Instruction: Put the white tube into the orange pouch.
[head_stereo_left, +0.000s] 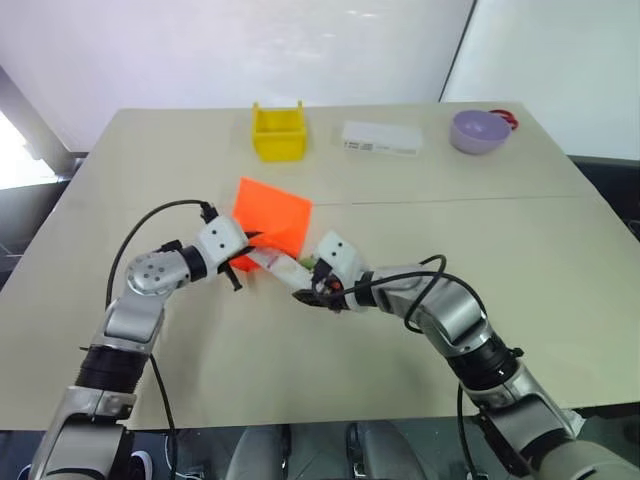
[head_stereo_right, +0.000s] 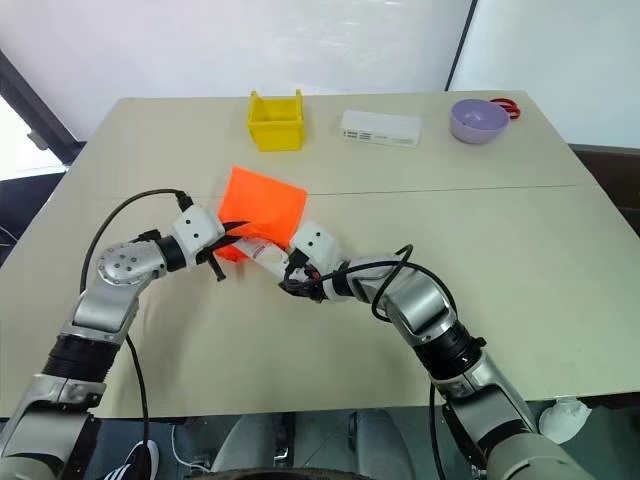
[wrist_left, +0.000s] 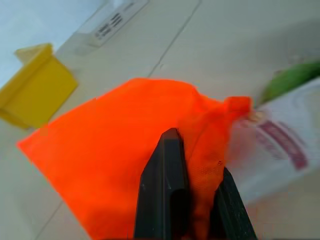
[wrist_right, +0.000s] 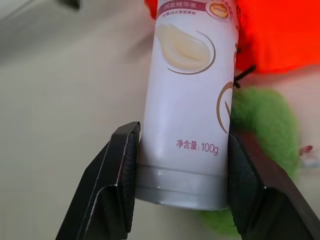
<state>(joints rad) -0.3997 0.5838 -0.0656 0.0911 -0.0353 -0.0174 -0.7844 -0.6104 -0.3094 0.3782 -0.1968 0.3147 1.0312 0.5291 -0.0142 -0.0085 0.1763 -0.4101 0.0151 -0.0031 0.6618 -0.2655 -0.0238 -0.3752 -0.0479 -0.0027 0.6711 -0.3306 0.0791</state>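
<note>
The orange pouch (head_stereo_left: 272, 215) lies on the table (head_stereo_left: 150, 180), its near corner lifted. My left gripper (head_stereo_left: 248, 248) is shut on that corner's fabric; in the left wrist view the black fingers (wrist_left: 167, 170) pinch the orange cloth (wrist_left: 110, 150). The white tube (head_stereo_left: 280, 265) runs from the pouch's mouth toward my right gripper (head_stereo_left: 312, 292), which is shut on its capped end (wrist_right: 182, 185). The tube's far end (wrist_right: 192, 15) touches the orange fabric; I cannot tell whether it is inside. A fuzzy green piece (wrist_right: 262, 117) lies right beside the tube.
Along the table's far side stand a yellow bin (head_stereo_left: 278, 131), a flat white box (head_stereo_left: 381, 138) and a purple bowl (head_stereo_left: 479, 131) with something red (head_stereo_left: 505, 118) behind it. A seam (head_stereo_left: 450, 200) crosses the tabletop behind the pouch.
</note>
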